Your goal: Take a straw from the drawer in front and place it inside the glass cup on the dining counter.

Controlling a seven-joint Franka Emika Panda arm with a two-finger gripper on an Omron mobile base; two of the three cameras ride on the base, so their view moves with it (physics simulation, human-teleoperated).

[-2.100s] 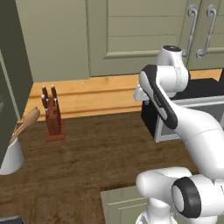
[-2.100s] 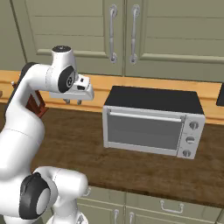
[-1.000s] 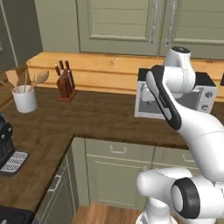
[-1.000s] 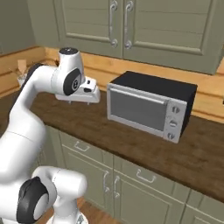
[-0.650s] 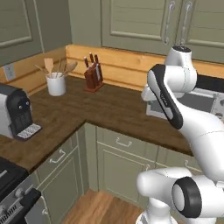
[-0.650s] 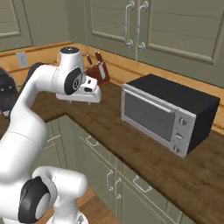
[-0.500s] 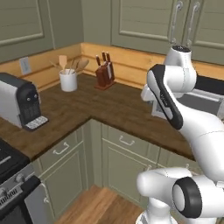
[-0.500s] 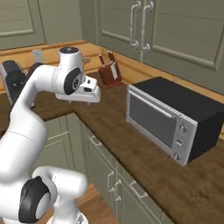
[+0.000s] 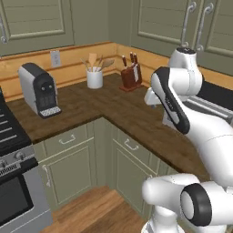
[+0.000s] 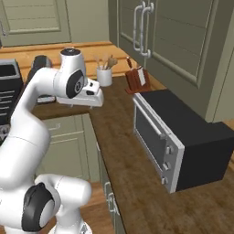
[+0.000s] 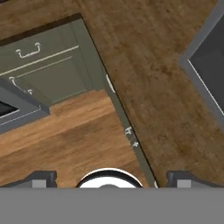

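Observation:
My gripper [image 11: 111, 179] hangs over the edge of a dark wood counter [image 9: 109, 107] and looks down at it and at the floor. Its two fingertips [image 11: 42, 177] stand wide apart at the bottom of the hand view, open, with nothing between them. The white hand [image 10: 91, 97] is held out level at mid height. Closed sage-green drawers [image 9: 67, 139] with small silver handles run under the counter, and another drawer front [image 11: 30, 53] lies below the hand. I cannot tell which one is the task's drawer. The straw, the glass cup and the dining counter are out of view.
The counter is L-shaped, with a coffee machine [image 9: 38, 88], a white utensil holder [image 9: 94, 78] and a knife block [image 9: 129, 75] along the back. A black and silver toaster oven stands to the right. A stove [image 9: 13, 173] is at the left, beside wood floor [image 9: 91, 207].
The whole picture has swung, so the camera has moved with the base. The counter corner, coffee machine and stove have come into view. The arm keeps the same pose.

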